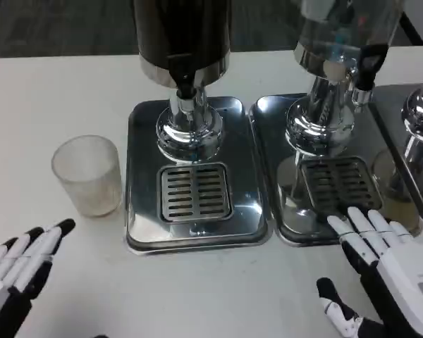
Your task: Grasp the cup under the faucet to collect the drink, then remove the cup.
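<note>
Cup (88,174), clear and frosted, stands upright on the white surface (56,91) just left of the dark dispenser's steel tray (142,211), not under its faucet (185,88). Left hand (17,271) lies near it with fingers spread, holding nothing. Right hand (384,264) is spread too, fingertips hovering over the front edge of the second tray (268,162).

White table (56,91) carries a frosted cup (87,174) standing upright at left, beside two adjoining steel drip trays (142,211) (271,169) bearing dispensers.

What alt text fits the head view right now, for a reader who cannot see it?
A frosted cup stands on the white table, left of the dark dispenser's drip tray, not under its faucet. The open left hand lies below it; the right hand hovers over the front edge of the second tray.
</note>
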Robot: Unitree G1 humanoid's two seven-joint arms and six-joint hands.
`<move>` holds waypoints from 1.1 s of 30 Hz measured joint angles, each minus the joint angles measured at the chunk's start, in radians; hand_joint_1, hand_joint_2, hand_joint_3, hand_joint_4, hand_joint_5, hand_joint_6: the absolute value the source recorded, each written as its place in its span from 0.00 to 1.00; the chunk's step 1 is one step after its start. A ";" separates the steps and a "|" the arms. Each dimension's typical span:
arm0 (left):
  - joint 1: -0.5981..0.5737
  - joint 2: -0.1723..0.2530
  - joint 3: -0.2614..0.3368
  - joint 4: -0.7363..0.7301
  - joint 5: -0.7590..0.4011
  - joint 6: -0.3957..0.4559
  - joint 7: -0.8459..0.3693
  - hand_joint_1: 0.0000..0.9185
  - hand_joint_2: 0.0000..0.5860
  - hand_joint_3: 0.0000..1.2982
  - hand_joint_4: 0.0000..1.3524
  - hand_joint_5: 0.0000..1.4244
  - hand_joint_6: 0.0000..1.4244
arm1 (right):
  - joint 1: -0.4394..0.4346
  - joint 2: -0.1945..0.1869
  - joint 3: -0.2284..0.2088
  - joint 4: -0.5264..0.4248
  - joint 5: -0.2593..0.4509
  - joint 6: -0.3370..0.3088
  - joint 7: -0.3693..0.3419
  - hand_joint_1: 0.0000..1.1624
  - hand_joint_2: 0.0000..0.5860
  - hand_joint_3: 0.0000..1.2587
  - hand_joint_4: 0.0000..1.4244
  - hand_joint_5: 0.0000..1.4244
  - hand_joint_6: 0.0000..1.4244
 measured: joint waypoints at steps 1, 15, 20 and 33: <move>-0.011 0.000 0.001 0.012 -0.009 -0.004 0.002 0.00 0.05 0.00 0.00 0.00 0.00 | 0.000 0.001 0.000 0.000 0.000 0.002 0.000 0.33 0.79 0.11 0.03 0.02 0.05; -0.194 -0.025 0.072 0.173 -0.229 0.010 0.033 0.00 0.00 0.00 0.00 0.00 0.08 | -0.004 0.040 0.024 -0.001 -0.001 0.026 0.000 0.33 0.79 0.13 0.04 0.04 0.07; -0.293 -0.012 0.072 0.237 -0.280 0.087 -0.010 0.00 0.00 0.00 0.00 0.00 0.09 | -0.014 0.044 0.026 -0.001 0.004 0.029 0.007 0.33 0.79 0.15 0.05 0.04 0.08; -0.590 0.029 0.000 0.573 -0.285 0.114 -0.027 0.01 0.00 0.00 0.00 0.04 0.13 | -0.042 0.070 0.037 -0.013 0.025 0.036 0.032 0.33 0.79 0.17 0.07 0.07 0.10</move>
